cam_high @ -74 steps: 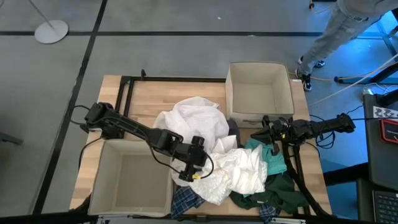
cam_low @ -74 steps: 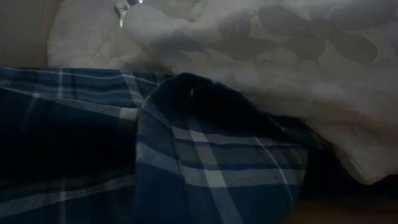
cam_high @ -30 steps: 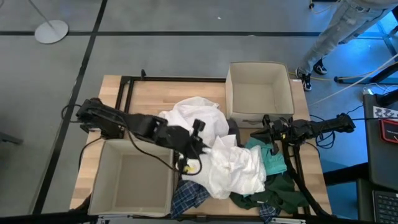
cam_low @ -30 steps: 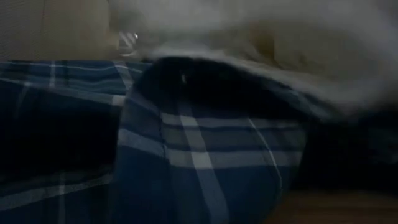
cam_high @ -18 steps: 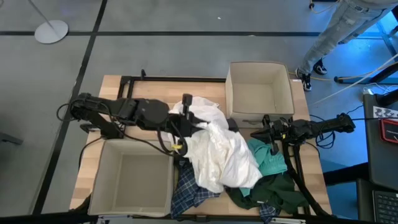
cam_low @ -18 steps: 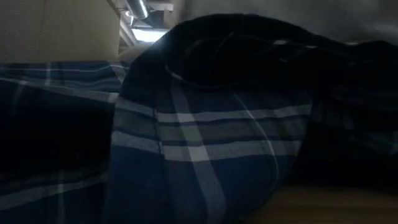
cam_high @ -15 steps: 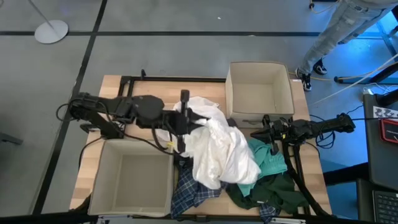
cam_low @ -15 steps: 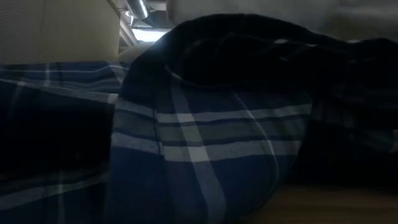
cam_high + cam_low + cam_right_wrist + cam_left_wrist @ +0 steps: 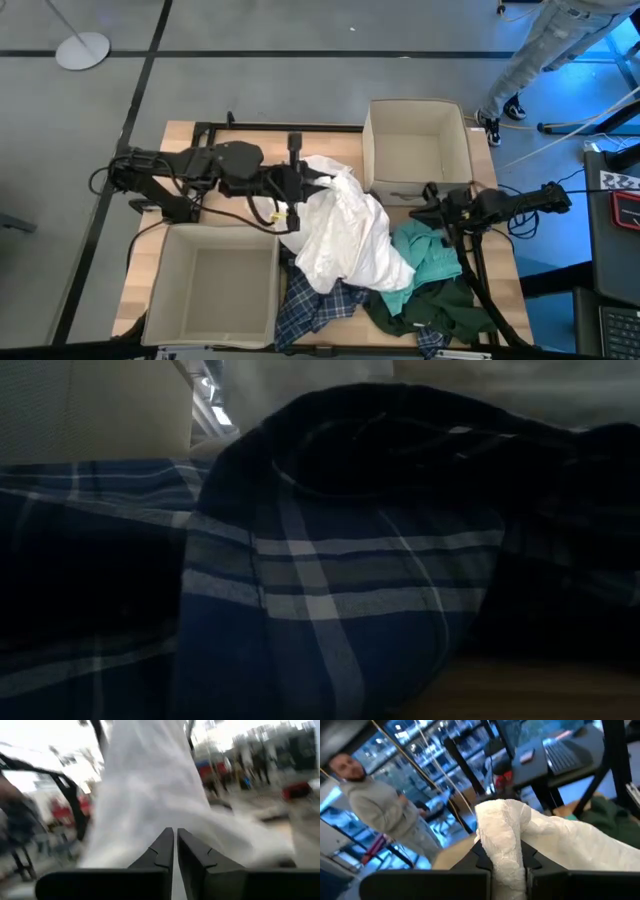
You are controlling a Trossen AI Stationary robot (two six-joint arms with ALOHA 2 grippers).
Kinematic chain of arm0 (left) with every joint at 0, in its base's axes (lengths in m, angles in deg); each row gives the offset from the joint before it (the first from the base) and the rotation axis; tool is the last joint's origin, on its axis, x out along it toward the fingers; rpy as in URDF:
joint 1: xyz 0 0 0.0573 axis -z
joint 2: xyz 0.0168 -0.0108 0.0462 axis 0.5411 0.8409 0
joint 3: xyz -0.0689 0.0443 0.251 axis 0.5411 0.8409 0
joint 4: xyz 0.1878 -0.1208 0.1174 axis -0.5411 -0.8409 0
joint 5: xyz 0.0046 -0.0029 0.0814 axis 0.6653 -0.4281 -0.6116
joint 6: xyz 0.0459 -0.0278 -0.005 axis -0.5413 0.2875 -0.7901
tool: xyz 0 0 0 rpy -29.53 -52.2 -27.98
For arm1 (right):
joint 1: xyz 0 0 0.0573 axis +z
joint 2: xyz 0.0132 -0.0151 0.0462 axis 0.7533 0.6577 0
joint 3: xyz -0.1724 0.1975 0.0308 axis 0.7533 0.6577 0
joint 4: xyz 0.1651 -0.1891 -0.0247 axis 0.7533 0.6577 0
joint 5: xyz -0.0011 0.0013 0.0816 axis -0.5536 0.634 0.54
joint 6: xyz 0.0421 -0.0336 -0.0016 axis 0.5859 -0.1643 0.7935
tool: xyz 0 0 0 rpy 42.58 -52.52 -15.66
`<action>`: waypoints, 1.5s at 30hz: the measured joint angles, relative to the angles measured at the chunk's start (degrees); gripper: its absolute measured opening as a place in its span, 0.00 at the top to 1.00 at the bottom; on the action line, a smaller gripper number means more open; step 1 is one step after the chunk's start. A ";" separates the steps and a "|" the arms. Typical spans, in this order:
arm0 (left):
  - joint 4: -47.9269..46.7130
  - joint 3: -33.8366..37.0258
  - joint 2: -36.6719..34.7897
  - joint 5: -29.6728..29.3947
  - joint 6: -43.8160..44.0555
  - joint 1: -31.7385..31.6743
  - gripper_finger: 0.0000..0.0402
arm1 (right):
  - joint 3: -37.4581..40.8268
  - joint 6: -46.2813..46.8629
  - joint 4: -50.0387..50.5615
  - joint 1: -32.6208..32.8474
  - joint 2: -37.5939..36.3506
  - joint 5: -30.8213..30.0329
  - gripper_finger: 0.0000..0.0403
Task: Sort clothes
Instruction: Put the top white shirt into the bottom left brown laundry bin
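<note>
Left end effector (image 9: 300, 185) pinching crinkled white garment (image 9: 345, 240), draped over plaid shirt (image 9: 315, 305).

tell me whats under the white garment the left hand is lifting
The plaid shirt shows beneath the lower edge of the white garment, with the teal garment beside it. Whatever lies under the garment's middle is covered.

The high view looks straight down over the whole bench (image 9: 232, 146). The low view sits against the plaid shirt (image 9: 330, 610) (at 6 o'clock overhead). Both wrist views face the white garment (image 9: 505, 835).
</note>
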 joint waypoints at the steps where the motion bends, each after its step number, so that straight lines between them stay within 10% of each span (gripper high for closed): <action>1: 0.09 0.51 0.00 0.69 0.48 0.01 0.96 | 0.00 -0.14 -2.95 0.00 0.03 0.73 0.93; 13: -1.07 1.70 0.68 2.86 2.68 0.07 0.96 | -4.33 -4.27 -17.00 0.00 11.62 0.92 0.89; 31: -3.18 1.72 0.79 3.51 3.48 0.27 0.96 | -30.30 -14.87 1.47 0.00 39.76 -1.27 0.20; 45: -3.11 1.72 0.79 3.51 2.71 -0.43 0.96 | -41.14 -17.13 1.52 0.02 55.57 0.50 0.28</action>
